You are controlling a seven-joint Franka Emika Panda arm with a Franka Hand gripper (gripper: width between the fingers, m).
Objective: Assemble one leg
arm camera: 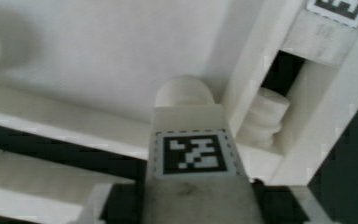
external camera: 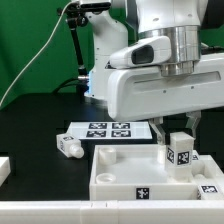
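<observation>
My gripper point(external camera: 180, 133) is shut on a leg point(external camera: 181, 151), a chunky white peg with square tag markers. It holds the leg upright over the right part of the large white tray-like panel point(external camera: 120, 172). In the wrist view the leg point(arm camera: 194, 148) fills the middle between the dark fingers point(arm camera: 133, 200), its narrower round end pointing at the panel's inner floor point(arm camera: 87, 95) close to a raised wall point(arm camera: 250, 60). I cannot tell whether the end touches the panel. A second leg point(external camera: 68, 146) lies on the black table at the exterior view's left.
The marker board point(external camera: 108, 129) lies flat behind the panel. A white part point(external camera: 4, 168) sits at the exterior view's left edge and a long white bar point(external camera: 60, 211) runs along the front. Another tagged white piece point(arm camera: 336, 8) shows beyond the panel's wall.
</observation>
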